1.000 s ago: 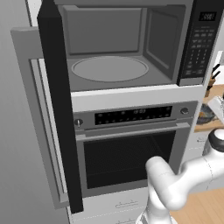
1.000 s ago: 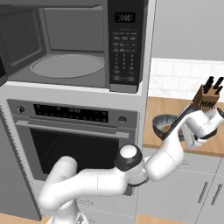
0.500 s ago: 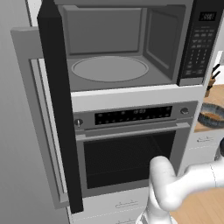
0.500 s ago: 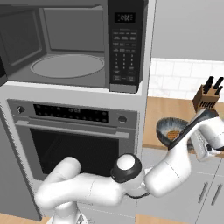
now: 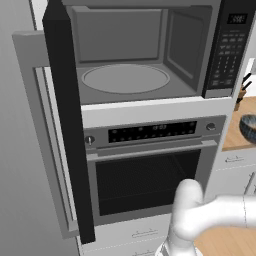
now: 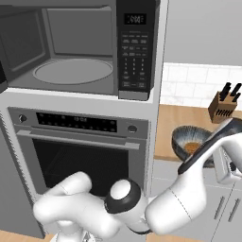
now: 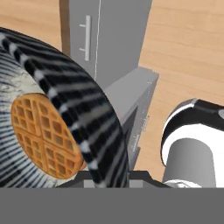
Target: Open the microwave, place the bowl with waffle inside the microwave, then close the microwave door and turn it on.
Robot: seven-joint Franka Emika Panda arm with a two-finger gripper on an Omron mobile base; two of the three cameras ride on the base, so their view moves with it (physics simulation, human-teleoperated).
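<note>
Arm stretched right, fingers (image 7: 94, 173) clamping bowl (image 6: 190, 143) rim

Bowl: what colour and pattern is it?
The bowl is dark blue-grey with pale stripes, clearest in the hand view.

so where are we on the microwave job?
Done: the door stands swung wide and the microwave cavity shows a bare turntable.
In hand: the gripper is shut on the rim of the bowl, waffle inside; the right base view puts the bowl over the counter, right of the microwave.
Left: carry the bowl into the cavity, close the door, turn it on.
</note>
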